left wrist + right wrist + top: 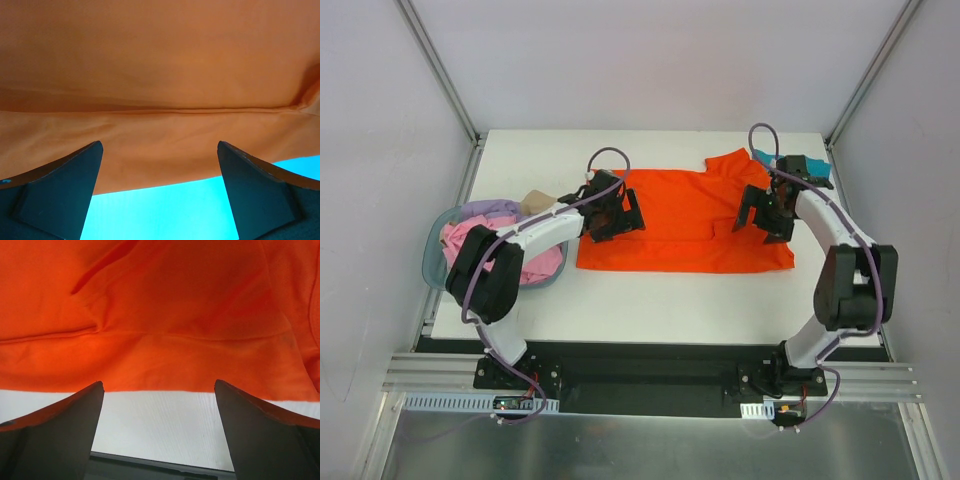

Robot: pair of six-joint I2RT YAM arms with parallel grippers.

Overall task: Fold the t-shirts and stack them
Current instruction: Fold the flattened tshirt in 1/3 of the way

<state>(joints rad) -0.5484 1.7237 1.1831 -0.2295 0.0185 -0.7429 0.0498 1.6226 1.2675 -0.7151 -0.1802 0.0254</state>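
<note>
Left fingers (60, 192) at 9 o'clock and right fingers (55, 432) at 3 of the orange-red t-shirt (685, 230) gape empty; a shallow pinch risks a skewed fold.

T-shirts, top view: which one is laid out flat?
The orange-red t-shirt, spread mid-table. Pink shirt, lavender shirt and tan shirt are bunched in the blue basket; teal shirt lies folded at the far right.
</note>
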